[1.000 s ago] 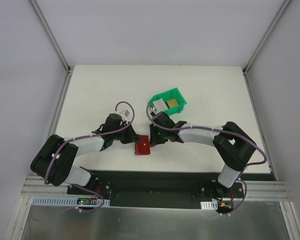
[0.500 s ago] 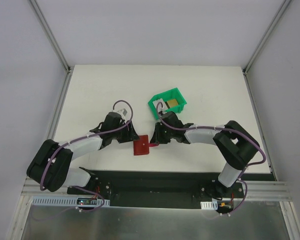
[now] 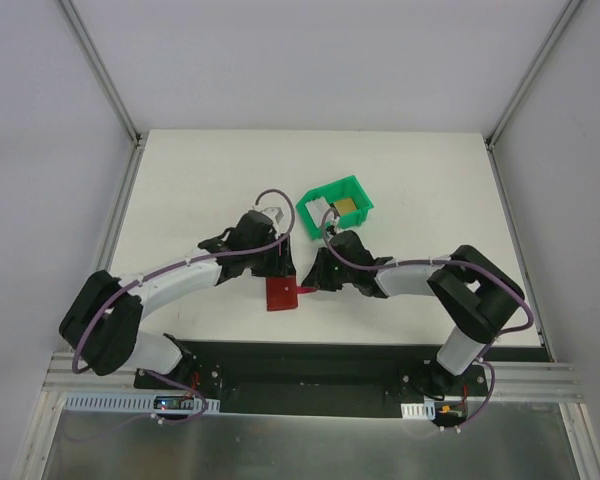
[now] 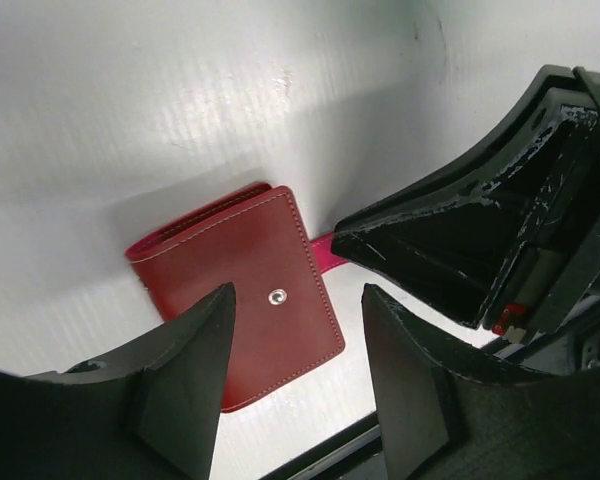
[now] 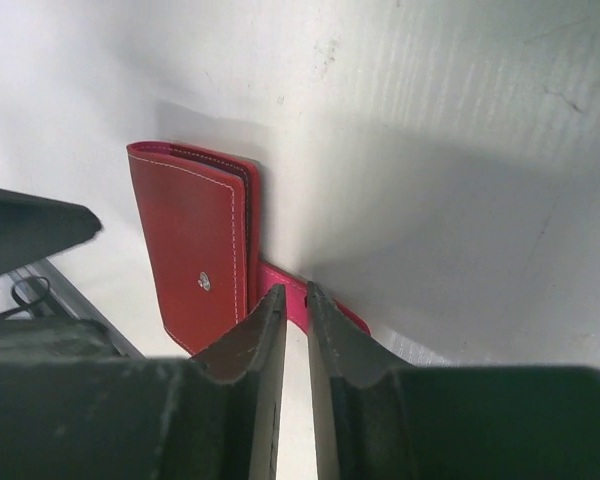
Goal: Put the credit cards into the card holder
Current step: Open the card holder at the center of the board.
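My left end effector (image 4: pixel 297 300) hangs open over the card holder (image 4: pixel 230 262). One dark finger (image 4: pixel 185 370) stands on each side of the metal snap stud (image 4: pixel 277 296), and neither touches the leather.

My right end effector (image 5: pixel 292 298) has its jaws drawn almost together, with only a thin slit between them. The pink snap tab (image 5: pixel 335 312) crosses right at the tips. I cannot tell whether the tab is pinched or only pressed down.

The card holder is a small dark red wallet, folded shut. It lies flat on the white surface (image 3: pixel 200 190) near the front edge, midway between the two arms. From above it looks close to square. In the right wrist view its longer side runs away from the camera, along the line of that wrist's fingers. The tab sticks out of its right-hand edge toward the right arm.

So the wallet sits directly under the left end effector and just to the left of the right one (both arms are crowded onto it).

The credit cards (image 3: pixel 349 205) are not here. They sit in the green bin (image 3: pixel 307 214), further back on the surface, beyond the right end effector. One golden-yellow face and one pale face show inside. I judge the right arm the nearer one for fetching them, once the wallet is unfolded.
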Motion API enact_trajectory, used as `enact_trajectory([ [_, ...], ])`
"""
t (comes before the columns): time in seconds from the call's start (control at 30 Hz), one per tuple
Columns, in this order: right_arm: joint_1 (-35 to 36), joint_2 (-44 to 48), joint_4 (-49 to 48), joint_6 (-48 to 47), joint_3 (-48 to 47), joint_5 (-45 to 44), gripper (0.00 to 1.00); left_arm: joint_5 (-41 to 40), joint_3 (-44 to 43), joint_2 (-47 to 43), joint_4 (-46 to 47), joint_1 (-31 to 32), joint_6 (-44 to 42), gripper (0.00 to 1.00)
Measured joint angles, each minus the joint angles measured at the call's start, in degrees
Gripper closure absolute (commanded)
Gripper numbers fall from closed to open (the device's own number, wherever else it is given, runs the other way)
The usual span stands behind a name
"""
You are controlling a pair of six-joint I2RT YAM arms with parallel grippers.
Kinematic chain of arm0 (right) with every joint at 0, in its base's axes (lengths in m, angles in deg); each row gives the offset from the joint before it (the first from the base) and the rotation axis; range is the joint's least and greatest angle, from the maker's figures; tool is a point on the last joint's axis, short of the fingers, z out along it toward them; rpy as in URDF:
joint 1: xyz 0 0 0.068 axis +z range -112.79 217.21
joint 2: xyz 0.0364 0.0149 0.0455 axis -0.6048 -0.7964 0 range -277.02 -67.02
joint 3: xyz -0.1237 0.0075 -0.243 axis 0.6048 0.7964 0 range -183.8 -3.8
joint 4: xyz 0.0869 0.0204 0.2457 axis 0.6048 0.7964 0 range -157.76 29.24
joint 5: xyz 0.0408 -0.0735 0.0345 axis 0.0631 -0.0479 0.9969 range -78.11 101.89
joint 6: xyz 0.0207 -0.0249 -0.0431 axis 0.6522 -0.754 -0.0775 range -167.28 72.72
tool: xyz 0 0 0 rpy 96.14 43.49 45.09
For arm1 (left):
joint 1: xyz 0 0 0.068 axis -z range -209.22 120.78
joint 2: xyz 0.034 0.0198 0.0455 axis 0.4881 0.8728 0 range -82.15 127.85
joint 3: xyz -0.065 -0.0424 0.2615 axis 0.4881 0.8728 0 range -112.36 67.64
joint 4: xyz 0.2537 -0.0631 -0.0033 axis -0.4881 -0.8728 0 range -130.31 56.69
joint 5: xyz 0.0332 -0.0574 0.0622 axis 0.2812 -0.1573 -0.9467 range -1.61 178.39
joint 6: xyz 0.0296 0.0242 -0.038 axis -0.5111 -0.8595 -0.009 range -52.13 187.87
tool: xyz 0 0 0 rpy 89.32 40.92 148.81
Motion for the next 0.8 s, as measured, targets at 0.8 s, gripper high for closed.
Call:
enact_trajectory([
  [0.8,-0.28,0.44,-17.0,8.11,9.49,-0.96,0.82,-17.92,-23.93,24.81,-25.77,13.03,-1.51,0.41],
])
